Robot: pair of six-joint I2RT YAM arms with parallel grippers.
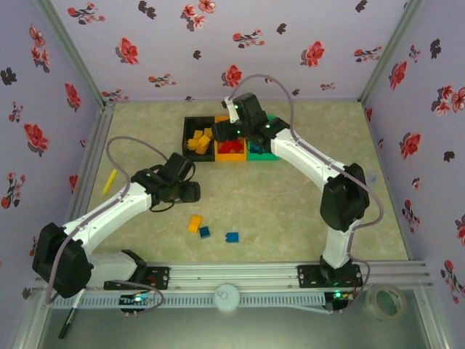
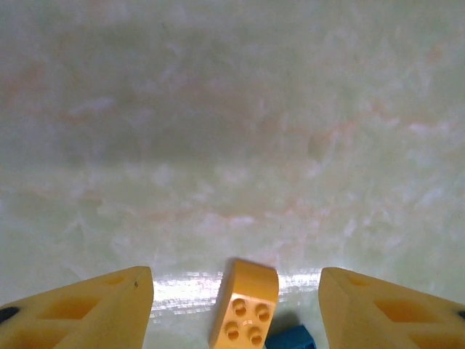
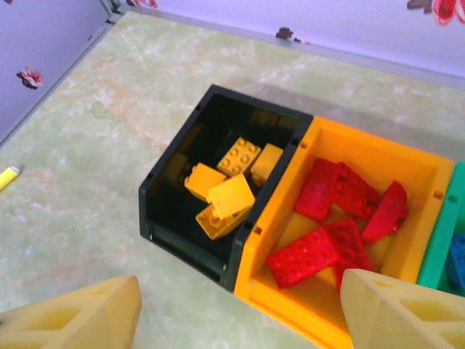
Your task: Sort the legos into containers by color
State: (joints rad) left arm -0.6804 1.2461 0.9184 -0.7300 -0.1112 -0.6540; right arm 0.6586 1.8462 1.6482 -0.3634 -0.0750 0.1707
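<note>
The containers stand in a row at the back: a black bin (image 1: 190, 123) (image 3: 171, 178) with yellow legos (image 3: 231, 195), an orange bin (image 1: 231, 155) (image 3: 378, 149) with red legos (image 3: 312, 254), and a green bin (image 1: 264, 155) (image 3: 445, 243) with a blue brick (image 3: 458, 258). My right gripper (image 1: 244, 133) (image 3: 240, 302) hovers open and empty over the bins. On the table a yellow brick (image 1: 195, 223) (image 2: 245, 305) lies in front of my open left gripper (image 1: 189, 193) (image 2: 236, 291), untouched. A blue brick (image 1: 205, 232) (image 2: 290, 339) lies beside it, another blue brick (image 1: 232, 237) further right.
A yellow stick (image 1: 109, 182) lies near the left wall. A tape roll (image 1: 385, 302) and a white round part (image 1: 227, 297) sit by the front rail. Flowered walls close in the table on three sides.
</note>
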